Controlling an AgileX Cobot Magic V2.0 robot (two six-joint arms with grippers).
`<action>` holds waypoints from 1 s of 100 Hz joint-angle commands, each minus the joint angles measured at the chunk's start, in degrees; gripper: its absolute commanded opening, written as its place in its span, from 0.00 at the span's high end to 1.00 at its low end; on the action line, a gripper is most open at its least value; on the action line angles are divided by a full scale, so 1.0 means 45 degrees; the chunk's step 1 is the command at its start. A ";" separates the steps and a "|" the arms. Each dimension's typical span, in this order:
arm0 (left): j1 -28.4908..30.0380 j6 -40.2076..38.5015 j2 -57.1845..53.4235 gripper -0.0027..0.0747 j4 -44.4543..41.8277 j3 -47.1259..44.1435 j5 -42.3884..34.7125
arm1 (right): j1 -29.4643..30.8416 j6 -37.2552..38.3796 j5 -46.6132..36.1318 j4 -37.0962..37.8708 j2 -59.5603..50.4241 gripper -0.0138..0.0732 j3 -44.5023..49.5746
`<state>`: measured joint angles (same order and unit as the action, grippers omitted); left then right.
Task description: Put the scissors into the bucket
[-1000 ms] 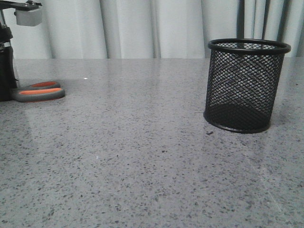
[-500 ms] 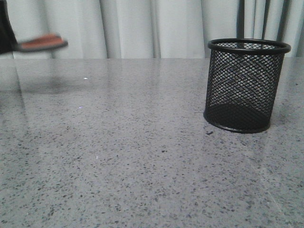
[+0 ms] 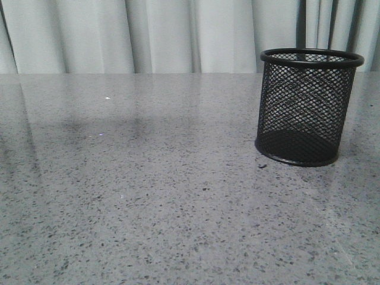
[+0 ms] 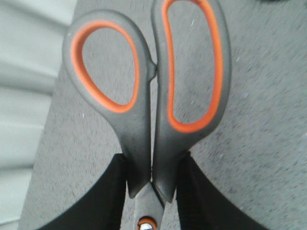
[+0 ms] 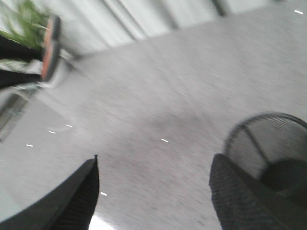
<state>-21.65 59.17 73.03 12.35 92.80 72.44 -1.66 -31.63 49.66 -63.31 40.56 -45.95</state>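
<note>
The black mesh bucket (image 3: 309,107) stands upright on the grey speckled table at the right of the front view, and also shows in the right wrist view (image 5: 271,148). My left gripper (image 4: 152,165) is shut on the scissors (image 4: 148,81), clamping the dark grey handles just past the pivot, the orange-lined loops pointing away. Neither it nor the scissors shows in the front view. In the right wrist view the scissors (image 5: 50,48) hang high above the table, blurred. My right gripper (image 5: 153,165) is open and empty above the table beside the bucket.
The grey speckled table (image 3: 148,190) stretches across the front view, with pale curtains (image 3: 166,35) behind its far edge. A green plant (image 5: 24,19) shows in a corner of the right wrist view.
My left gripper has lifted the scissors off the table at the left, up and out of the front view. The bucket has not moved.
</note>
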 commanded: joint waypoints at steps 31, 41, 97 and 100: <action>-0.4416 -0.3754 -0.1329 0.99 -0.2206 0.0423 -0.0178 | 0.0074 -0.2118 0.0575 -0.4625 0.0795 0.33 -0.1307; -0.5675 -0.4595 -0.1276 0.99 -0.3030 0.0423 -0.0525 | 0.0074 -0.2118 0.1330 -0.4625 0.1272 0.33 -0.2127; -0.9525 -0.7089 -0.0348 0.99 -0.5812 0.0478 -0.2904 | 0.0074 -0.2118 0.2381 -0.4789 0.2570 0.33 -0.3432; -0.9630 -0.7089 -0.0206 0.99 -0.5812 0.0546 -0.2980 | 0.0074 -0.2118 0.2408 -0.4789 0.2594 0.33 -0.3432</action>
<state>-63.42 28.53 71.95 -12.77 92.97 64.81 -1.66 -40.56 60.56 -80.77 51.92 -59.37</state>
